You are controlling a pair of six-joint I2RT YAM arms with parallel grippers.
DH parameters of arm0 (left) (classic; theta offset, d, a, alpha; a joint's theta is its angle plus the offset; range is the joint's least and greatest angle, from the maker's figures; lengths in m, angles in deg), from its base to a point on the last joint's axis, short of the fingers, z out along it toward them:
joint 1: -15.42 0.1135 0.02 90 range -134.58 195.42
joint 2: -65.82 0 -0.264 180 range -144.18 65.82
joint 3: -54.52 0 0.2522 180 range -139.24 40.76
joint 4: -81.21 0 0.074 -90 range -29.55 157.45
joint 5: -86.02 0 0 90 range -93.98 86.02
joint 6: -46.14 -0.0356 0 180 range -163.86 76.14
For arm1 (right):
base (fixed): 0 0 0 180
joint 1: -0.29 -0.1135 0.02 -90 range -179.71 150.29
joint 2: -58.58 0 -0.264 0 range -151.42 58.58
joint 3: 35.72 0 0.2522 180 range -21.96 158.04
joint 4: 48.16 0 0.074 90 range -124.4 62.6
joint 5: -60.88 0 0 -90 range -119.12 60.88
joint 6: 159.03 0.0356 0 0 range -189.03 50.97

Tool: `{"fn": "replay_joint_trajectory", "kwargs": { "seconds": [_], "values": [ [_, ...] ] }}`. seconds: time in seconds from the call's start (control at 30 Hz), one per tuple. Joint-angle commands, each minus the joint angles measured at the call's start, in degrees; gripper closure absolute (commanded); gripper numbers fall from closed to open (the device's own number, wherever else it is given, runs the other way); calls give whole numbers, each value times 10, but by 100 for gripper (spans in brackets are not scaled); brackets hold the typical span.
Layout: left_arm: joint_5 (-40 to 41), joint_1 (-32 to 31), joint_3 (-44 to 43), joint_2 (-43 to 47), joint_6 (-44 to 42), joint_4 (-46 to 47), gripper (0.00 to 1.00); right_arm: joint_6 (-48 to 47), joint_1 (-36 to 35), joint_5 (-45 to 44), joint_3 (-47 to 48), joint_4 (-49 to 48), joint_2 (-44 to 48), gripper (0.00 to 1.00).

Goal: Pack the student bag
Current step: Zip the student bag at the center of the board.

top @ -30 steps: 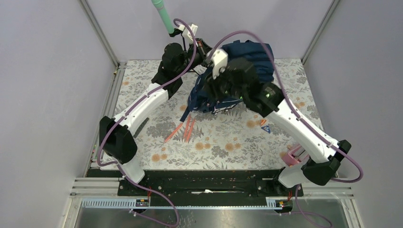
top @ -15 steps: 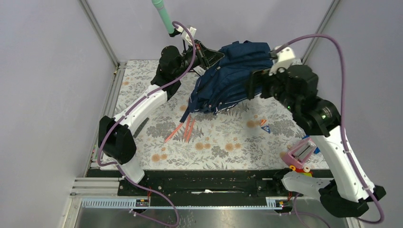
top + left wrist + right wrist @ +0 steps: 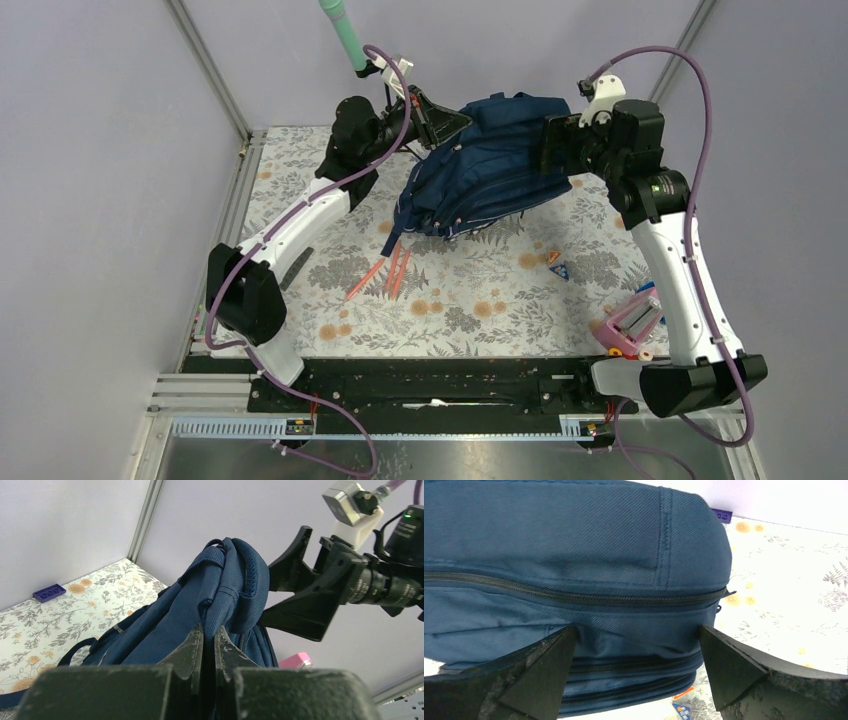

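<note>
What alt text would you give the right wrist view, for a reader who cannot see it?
The navy student bag fills the view, a closed zipper running across it, framed by the wide-open right claw. At right lies the floral table, with a small purple brick beyond the bag.

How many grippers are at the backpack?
2. The left gripper is shut on the student bag; the right gripper is open, its fingers either side of the bag.
</note>
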Motion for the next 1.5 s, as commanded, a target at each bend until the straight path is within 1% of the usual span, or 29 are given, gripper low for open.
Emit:
{"fn": "replay_joint_trajectory", "kwargs": {
  "seconds": [0.0,0.1,0.13,0.17,0.2,0.27,0.33,0.37,0.4,0.43,0.5,0.53,0.6,0.63,0.67,0.7,0.77,0.83,0.87,1.0,1.1,1.2,1.33,1.4,1.47],
  "values": [
    [-7,13,-12,37,-9,74,100,-45,17,28,6,-39,-18,0],
    [-15,13,-14,37,-16,72,100,-58,20,20,-1,-49,-27,0],
    [-17,14,-14,37,-17,72,100,-61,21,18,-3,-55,-29,1],
    [-20,14,-14,37,-18,72,100,-63,23,20,-5,-61,-32,5],
    [-24,14,-14,38,-18,74,100,-64,23,25,-7,-71,-36,17],
    [-39,15,-13,37,-18,83,100,-65,23,45,-9,-84,-39,38],
    [-57,15,-10,39,-20,90,100,-67,24,53,-5,-89,-40,71],
    [-65,15,-9,41,-24,89,100,-66,24,49,0,-90,-37,84],
    [-70,15,-6,46,-29,86,100,-66,24,42,5,-93,-34,95],
    [-71,15,-2,52,-39,80,94,-68,24,37,10,-94,-28,100],
    [-64,15,7,73,-69,59,81,-76,24,31,25,-95,-17,100],
    [-54,16,12,89,-91,43,70,-79,24,30,34,-96,-11,100],
    [-30,15,16,116,-137,1,45,-82,24,34,53,-97,-4,100],
    [-12,16,17,131,-159,-22,34,-81,24,37,64,-95,-4,100],
    [4,15,20,146,-181,-42,26,-78,24,41,77,-91,-5,100],
    [24,15,23,160,-201,-61,21,-76,24,46,90,-88,-7,100],
    [69,15,31,190,-233,-96,15,-70,23,62,113,-79,-14,100],
    [97,14,48,224,-253,-119,14,-61,19,73,127,-78,-20,100],
    [99,13,59,239,-255,-125,15,-59,14,73,133,-78,-23,100],
    [102,-2,93,279,-260,-181,24,-63,-6,66,146,-78,-32,100],
    [75,-9,103,274,-246,-224,30,-62,-14,63,150,-78,-42,100],
    [60,-13,97,257,-220,-282,36,-63,-19,59,147,-78,-45,100],
    [83,-16,92,239,-185,-315,37,-62,-22,55,140,-78,-44,100],
    [90,-16,89,229,-147,-312,37,-63,-22,55,135,-78,-41,100],
    [83,-16,98,221,-84,-280,37,-63,-23,55,130,-78,-39,100]
  ]
}}
